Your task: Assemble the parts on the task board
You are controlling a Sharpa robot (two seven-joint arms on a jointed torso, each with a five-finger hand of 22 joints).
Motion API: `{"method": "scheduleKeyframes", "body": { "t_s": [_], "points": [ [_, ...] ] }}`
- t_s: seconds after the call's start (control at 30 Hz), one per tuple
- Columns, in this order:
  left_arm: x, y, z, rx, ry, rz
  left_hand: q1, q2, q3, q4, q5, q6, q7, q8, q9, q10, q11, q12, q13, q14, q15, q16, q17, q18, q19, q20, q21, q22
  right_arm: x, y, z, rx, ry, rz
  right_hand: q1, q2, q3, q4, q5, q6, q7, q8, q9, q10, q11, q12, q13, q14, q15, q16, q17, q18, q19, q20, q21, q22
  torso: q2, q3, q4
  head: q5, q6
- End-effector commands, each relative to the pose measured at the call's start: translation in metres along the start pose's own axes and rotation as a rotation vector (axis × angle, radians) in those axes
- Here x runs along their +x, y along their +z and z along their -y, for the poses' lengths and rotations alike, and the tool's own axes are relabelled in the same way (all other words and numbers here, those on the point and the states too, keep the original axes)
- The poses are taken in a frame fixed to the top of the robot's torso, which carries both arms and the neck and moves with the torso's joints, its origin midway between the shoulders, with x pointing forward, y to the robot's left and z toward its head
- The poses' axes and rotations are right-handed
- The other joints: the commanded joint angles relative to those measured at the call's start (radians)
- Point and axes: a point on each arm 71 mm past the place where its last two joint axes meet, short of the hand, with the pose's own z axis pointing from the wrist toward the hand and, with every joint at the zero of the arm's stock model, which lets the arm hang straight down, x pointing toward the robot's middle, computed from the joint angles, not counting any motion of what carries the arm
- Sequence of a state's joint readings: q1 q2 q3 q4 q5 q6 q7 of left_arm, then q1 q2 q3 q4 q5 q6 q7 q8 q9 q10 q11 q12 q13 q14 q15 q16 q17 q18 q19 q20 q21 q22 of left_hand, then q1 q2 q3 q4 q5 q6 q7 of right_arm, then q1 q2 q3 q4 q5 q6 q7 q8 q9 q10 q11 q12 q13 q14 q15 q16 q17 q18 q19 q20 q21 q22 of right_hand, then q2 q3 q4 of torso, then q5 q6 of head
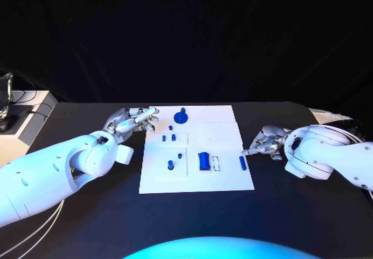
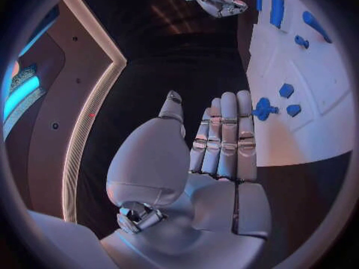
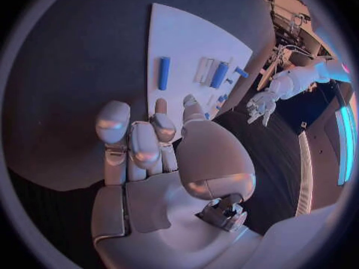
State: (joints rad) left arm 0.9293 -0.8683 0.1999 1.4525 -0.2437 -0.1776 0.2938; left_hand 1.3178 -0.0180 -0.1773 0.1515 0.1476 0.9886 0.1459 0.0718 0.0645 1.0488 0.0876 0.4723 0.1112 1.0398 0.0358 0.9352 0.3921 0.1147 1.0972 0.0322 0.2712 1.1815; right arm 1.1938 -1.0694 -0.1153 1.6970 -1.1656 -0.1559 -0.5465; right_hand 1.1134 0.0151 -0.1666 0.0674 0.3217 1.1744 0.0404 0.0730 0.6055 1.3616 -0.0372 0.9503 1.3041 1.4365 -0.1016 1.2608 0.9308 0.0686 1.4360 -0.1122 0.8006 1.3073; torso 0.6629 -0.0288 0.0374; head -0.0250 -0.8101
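Observation:
The white task board lies mid-table with several blue parts on it. A round gear-like part sits near its far edge, a thick blue block near the middle and a slim blue bar by the right edge. My left hand hovers at the board's far left corner, fingers stretched out straight and holding nothing, close to the gear-like part. My right hand is just off the board's right edge beside the bar, fingers loosely bent, with nothing in them. The bar lies ahead of it.
A white cabinet with dark cables stands off the table's far left corner. Bare black table stretches in front of the board and on both sides. A small white piece lies beside the thick block.

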Motion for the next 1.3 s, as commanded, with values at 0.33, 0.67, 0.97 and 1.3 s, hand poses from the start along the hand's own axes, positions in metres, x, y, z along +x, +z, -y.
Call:
{"method": "scheduleKeyframes", "body": {
  "t_s": [0.33, 0.67, 0.97, 1.3],
  "points": [
    [0.004, 0.000, -0.001, 0.006, -0.009, -0.023, 0.005, 0.001, 0.002, -0.006, -0.002, 0.005, -0.004, 0.001, 0.001, -0.002, -0.001, 0.004, -0.001, -0.001, -0.001, 0.004, -0.001, -0.015, 0.002, 0.004, -0.004, 0.002, 0.020, 0.005, -0.004, 0.031, -0.131, -0.024, -0.014, -0.019, 0.020, 0.020, 0.002, 0.006, 0.001, -0.002, -0.003, 0.009, -0.002, 0.002, 0.001, 0.000, 0.004, 0.001, 0.001, -0.006, 0.001, 0.003, 0.002, 0.098, 0.001, -0.0017, 0.0037, -0.009, -0.007],
    [0.002, -0.001, -0.001, -0.004, -0.007, -0.017, 0.008, 0.022, -0.010, -0.021, -0.001, 0.006, -0.003, 0.001, 0.001, -0.001, -0.002, 0.003, -0.002, 0.000, -0.001, 0.004, -0.002, -0.015, 0.004, 0.004, -0.006, 0.004, 0.032, 0.008, -0.009, 0.031, -0.137, -0.052, -0.011, -0.022, 0.025, 0.024, 0.007, 0.009, 0.000, -0.001, 0.000, 0.009, -0.003, 0.003, 0.003, 0.000, 0.004, 0.000, 0.002, -0.007, 0.000, 0.003, 0.002, 0.098, 0.001, -0.0093, 0.0123, -0.018, -0.013],
    [0.001, -0.001, -0.001, -0.006, -0.006, -0.016, 0.008, 0.022, -0.010, -0.021, -0.001, 0.006, -0.003, 0.001, 0.001, -0.001, -0.002, 0.003, -0.002, 0.000, -0.001, 0.004, -0.002, -0.015, 0.004, 0.004, -0.006, 0.004, 0.037, 0.012, -0.007, 0.048, -0.171, -0.058, -0.002, -0.011, 0.027, 0.013, 0.018, 0.012, -0.002, 0.001, 0.007, 0.009, -0.004, 0.000, 0.002, -0.001, 0.003, -0.001, 0.001, -0.007, 0.000, 0.002, 0.002, 0.098, -0.001, -0.0130, 0.0210, -0.022, -0.017],
    [0.001, -0.002, -0.002, -0.011, -0.007, -0.019, 0.007, 0.030, -0.015, -0.025, -0.002, 0.007, -0.003, 0.001, 0.001, 0.000, -0.002, 0.003, -0.002, 0.000, -0.001, 0.005, -0.003, -0.015, 0.005, 0.003, -0.008, 0.005, 0.043, 0.016, -0.007, 0.052, -0.206, -0.061, 0.067, 0.011, 0.090, -0.053, -0.056, 0.009, -0.005, -0.002, 0.010, 0.005, -0.005, -0.004, 0.002, -0.001, 0.000, -0.004, 0.001, -0.009, -0.002, 0.000, -0.003, 0.098, -0.001, -0.0177, 0.0284, -0.027, -0.020]
  ]
}}
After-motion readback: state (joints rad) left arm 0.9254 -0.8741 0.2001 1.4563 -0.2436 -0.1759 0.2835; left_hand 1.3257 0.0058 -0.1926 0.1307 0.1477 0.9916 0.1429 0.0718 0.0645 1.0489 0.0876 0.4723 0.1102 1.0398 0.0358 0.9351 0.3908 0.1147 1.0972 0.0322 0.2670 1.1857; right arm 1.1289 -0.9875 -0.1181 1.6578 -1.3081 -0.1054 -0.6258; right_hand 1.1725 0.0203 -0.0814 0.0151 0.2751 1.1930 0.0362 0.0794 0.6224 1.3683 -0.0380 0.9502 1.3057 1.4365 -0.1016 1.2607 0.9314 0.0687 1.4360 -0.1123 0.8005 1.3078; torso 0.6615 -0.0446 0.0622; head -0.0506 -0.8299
